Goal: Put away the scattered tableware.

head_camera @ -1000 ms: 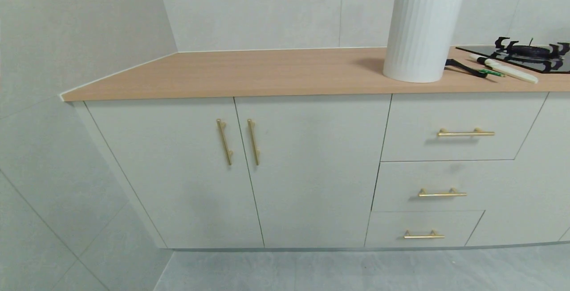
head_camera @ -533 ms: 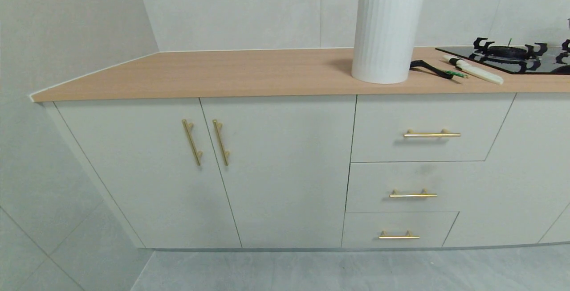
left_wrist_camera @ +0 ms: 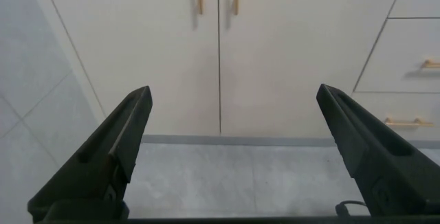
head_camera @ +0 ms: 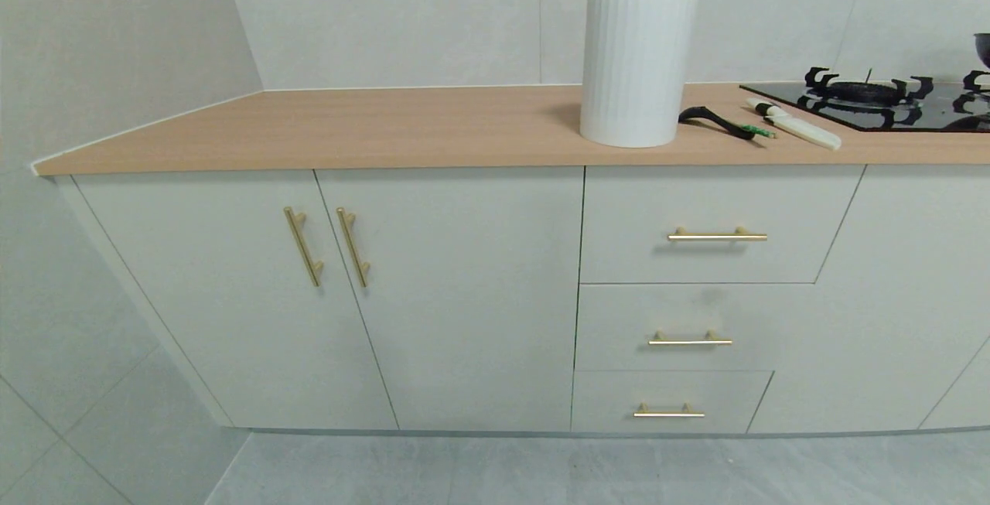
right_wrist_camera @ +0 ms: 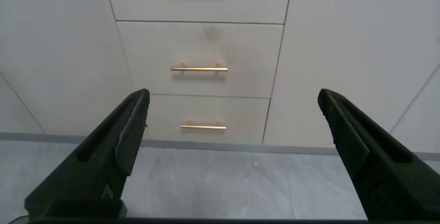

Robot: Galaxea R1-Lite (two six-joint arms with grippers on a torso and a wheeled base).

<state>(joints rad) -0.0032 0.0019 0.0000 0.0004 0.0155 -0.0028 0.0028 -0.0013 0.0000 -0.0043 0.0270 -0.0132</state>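
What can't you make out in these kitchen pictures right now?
Head view: inside of the white ribbed container, hidden by its own wall.
Head view: one end of the black utensil, behind the container.
Head view: dark object beyond the hob, cut off by the right edge.
Head view: what the drawers hold, behind shut fronts.

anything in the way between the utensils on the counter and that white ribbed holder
Nothing visible does. The black-handled utensil lies on the counter right beside the white ribbed holder. The cream-coloured utensil lies just past it, with no other object between them.
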